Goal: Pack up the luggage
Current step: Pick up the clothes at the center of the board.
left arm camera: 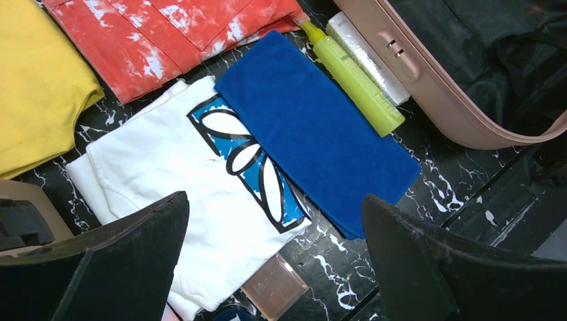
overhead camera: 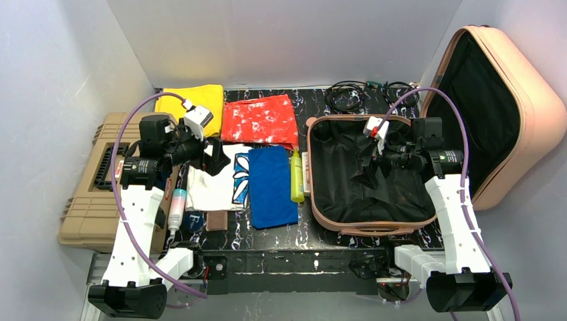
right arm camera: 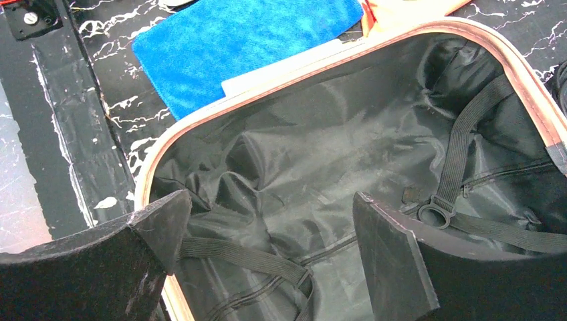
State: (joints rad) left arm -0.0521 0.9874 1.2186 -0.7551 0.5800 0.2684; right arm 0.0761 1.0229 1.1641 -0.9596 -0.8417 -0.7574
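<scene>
The peach-pink luggage (overhead camera: pixel 314 200) lies open at the right, its black lining (right arm camera: pixel 334 127) bare but for straps, and its lid (overhead camera: pixel 528 100) leans on the right wall. My right gripper (overhead camera: pixel 368 175) (right arm camera: pixel 271 200) hovers open over the lining, holding nothing. My left gripper (overhead camera: pixel 215 157) (left arm camera: pixel 274 200) hangs open above a white shirt with a blue flower print (left arm camera: pixel 160 174) and a blue towel (left arm camera: pixel 314 127), touching neither. A yellow-green bottle (left arm camera: pixel 354 77) lies beside the luggage rim (left arm camera: pixel 441 100).
A red-and-white cloth (overhead camera: pixel 261 120) and a yellow cloth (overhead camera: pixel 194 100) lie at the back. A small brown box (left arm camera: pixel 274 286) and a pink tube (overhead camera: pixel 177 204) sit near the front. Black cables (overhead camera: pixel 364 95) are behind the luggage. A tan toolbox (overhead camera: pixel 93 194) stands at the left.
</scene>
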